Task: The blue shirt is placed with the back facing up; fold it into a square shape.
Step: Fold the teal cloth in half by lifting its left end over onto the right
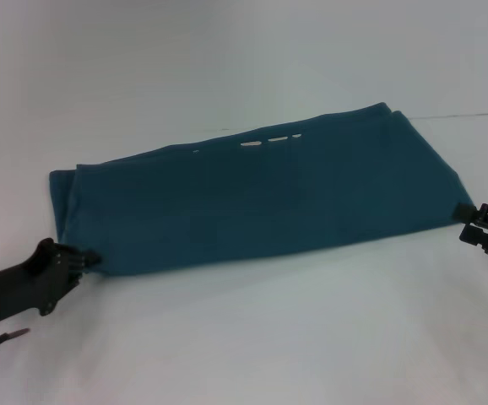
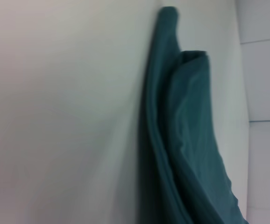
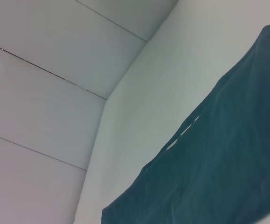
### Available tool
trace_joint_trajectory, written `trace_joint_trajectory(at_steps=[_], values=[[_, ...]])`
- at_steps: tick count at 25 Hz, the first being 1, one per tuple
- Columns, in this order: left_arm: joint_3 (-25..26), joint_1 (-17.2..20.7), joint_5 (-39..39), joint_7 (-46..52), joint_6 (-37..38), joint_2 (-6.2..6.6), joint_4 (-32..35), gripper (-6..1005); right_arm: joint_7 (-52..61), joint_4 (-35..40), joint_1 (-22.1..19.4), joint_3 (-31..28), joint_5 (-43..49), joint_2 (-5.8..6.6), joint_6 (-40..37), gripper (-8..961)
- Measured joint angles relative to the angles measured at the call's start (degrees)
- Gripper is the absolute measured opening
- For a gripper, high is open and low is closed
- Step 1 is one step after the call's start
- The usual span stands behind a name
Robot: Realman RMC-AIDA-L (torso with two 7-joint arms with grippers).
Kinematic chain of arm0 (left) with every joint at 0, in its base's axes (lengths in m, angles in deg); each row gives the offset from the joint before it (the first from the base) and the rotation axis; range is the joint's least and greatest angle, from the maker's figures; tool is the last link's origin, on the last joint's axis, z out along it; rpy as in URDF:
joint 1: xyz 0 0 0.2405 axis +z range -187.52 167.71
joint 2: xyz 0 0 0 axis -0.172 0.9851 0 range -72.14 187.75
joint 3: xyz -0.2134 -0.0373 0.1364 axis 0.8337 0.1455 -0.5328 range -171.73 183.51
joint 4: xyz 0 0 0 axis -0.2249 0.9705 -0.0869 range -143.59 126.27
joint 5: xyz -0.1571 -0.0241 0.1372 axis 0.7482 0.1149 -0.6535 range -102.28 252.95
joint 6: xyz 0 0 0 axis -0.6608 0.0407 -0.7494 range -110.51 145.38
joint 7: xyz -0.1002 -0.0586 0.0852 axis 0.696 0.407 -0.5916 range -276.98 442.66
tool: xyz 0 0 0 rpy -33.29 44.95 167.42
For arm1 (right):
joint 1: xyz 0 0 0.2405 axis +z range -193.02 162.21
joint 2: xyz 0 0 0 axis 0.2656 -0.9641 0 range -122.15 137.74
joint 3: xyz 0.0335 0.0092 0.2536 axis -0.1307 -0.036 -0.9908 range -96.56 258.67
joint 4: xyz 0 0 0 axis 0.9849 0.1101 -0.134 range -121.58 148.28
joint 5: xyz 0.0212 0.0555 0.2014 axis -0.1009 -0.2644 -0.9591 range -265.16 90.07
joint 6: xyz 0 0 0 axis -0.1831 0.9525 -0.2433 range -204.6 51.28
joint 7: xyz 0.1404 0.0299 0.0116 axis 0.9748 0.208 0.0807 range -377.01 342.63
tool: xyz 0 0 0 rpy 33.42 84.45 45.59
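The blue shirt lies on the white table as a long band folded lengthwise, running from near left to far right. Bits of white lettering peek out along its far edge. My left gripper sits low at the shirt's near left corner, fingers pinched on the cloth. My right gripper sits at the near right corner and pinches that corner. The left wrist view shows the shirt's stacked layers edge on. The right wrist view shows the shirt's flat top.
The white table stretches on all sides of the shirt. A white panelled wall stands behind its far edge. A thin seam line runs along the far right.
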Motion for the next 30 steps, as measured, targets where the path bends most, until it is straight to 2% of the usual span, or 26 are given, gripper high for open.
trace_joint_trajectory(at_steps=[7,13,14,20,25,30], values=[[-0.62,2.85,-0.46,-1.06,3.03,1.68,5.58,26,0.14,-1.47,-0.04,-0.73,0.00,-0.03,0.50,680],[4.03,3.79,-9.01,-1.55,4.03,3.39,9.32,27,0.30,-2.02,-0.05,-0.67,0.00,-0.07,1.87,679],[5.20,3.73,-11.11,-2.11,4.02,3.93,10.05,27,0.43,-2.05,-0.05,-0.57,0.00,-0.10,2.22,678],[7.85,2.80,-17.04,-3.17,3.68,5.34,12.22,35,0.67,-2.07,-0.05,-0.29,0.00,-0.27,2.71,677],[9.06,2.05,-20.57,-1.71,3.23,5.78,12.65,45,0.57,-2.23,-0.02,-0.25,0.00,-0.19,2.76,676],[10.33,2.30,-19.13,-1.40,3.78,5.50,13.39,55,0.28,-2.71,0.13,-0.16,0.00,-0.01,2.80,674]])
